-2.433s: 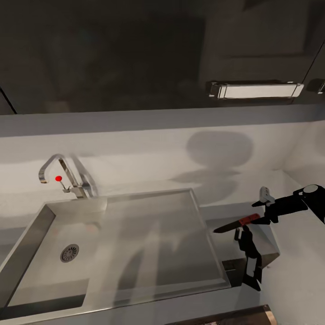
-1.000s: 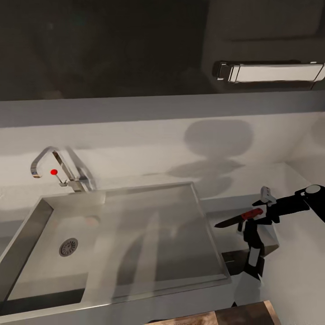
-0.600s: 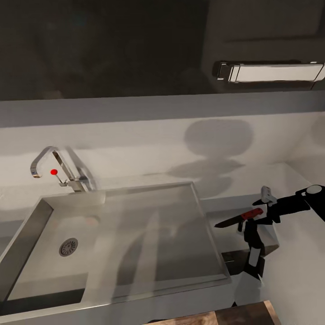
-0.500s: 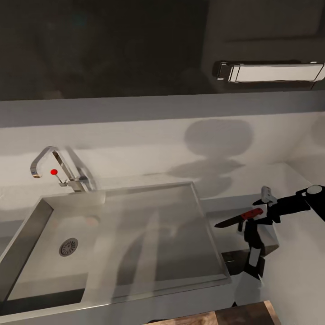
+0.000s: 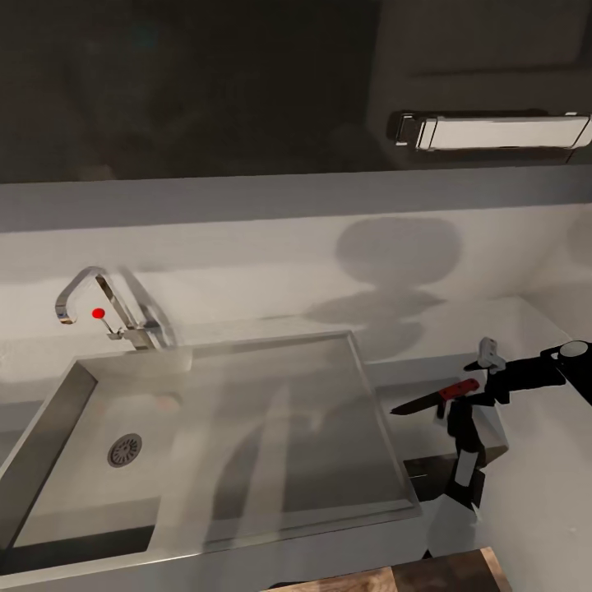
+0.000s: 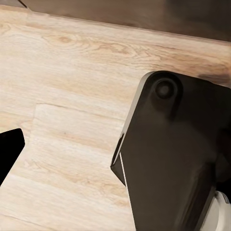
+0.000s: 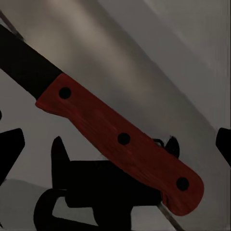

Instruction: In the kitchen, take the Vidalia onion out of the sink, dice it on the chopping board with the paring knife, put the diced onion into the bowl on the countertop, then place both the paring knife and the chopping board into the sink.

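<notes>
- The right pincer (image 5: 470, 386) is out over the right end of the desk (image 5: 460, 345), just past the sink's right rim, with the paring knife (image 5: 433, 397) clamped in it by the red handle.
- The knife sits roughly level, dark blade pointing toward the sink (image 5: 271, 427), tip in the air just off the drainboard edge and not touching anything I can see.
- Right wrist cam is basically all knife: red handle (image 7: 120, 139) with three dark rivets running diagonally, dark blade going off to one corner, grey sink metal behind it.
- Sink is a grey basin with the round drain (image 5: 126, 450) on the left side and the flat drainboard on the right. Chrome tap (image 5: 103, 304) with its red-tipped lever stands at the back left corner.
- A sliver of the dark brown chopping board (image 5: 395, 575) pokes in at the near edge of the head view, in front of the sink.
- Left wrist cam looks at light wooden floor (image 6: 62, 96) and a dark robot part (image 6: 168, 159); can't tell how the left pincer is set.
- Shiny handle bar (image 5: 493, 131) up on the dark cabinet.
</notes>
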Available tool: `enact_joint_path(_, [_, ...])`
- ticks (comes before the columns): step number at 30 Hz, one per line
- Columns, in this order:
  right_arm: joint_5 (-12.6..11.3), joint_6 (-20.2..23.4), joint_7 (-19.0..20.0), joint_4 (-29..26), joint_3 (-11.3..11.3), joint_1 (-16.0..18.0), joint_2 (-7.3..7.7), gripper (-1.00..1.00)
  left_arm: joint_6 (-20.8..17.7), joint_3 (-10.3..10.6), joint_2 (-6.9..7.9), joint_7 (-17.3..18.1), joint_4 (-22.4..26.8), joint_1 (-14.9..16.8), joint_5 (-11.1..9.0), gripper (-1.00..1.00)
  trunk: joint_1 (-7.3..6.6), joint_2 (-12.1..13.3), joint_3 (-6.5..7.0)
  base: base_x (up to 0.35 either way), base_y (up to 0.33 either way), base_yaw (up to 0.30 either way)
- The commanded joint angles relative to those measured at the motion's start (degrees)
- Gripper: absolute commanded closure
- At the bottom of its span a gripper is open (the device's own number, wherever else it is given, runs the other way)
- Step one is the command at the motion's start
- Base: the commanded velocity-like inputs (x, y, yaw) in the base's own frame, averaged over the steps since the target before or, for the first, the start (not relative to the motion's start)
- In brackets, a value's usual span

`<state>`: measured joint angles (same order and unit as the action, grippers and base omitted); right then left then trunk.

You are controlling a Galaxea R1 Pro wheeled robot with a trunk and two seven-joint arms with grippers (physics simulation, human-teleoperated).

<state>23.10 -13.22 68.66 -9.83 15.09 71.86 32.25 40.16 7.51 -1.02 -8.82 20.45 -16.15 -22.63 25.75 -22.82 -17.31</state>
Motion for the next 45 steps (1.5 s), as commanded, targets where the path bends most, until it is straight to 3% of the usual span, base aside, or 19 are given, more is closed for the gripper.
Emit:
enact_joint_path(1, [0.4,-0.3,-0.1,0.0,-0.1,0.0,0.01,-1.0,0.1,0.5,0.05,-0.6,0.1,0.0,-0.1,-1.0,0.03,-0.1,-0.09,0.0,0.0,0.0])
enact_joint_path(14, [0.3,-0.2,-1.0,0.1,-0.1,0.0,-0.08,-1.0,0.1,0.5,0.05,-0.6,0.1,0.0,-0.1,-1.0,0.03,-0.1,-0.25,0.0,0.0,0.0])
enact_joint_path(45, [0.3,-0.2,-1.0,0.7,0.0,0.0,-0.25,-1.0,0.1,0.5,0.05,-0.6,0.1,0.0,-0.1,-1.0,0.03,-0.1,-2.74,0.0,0.0,0.0])
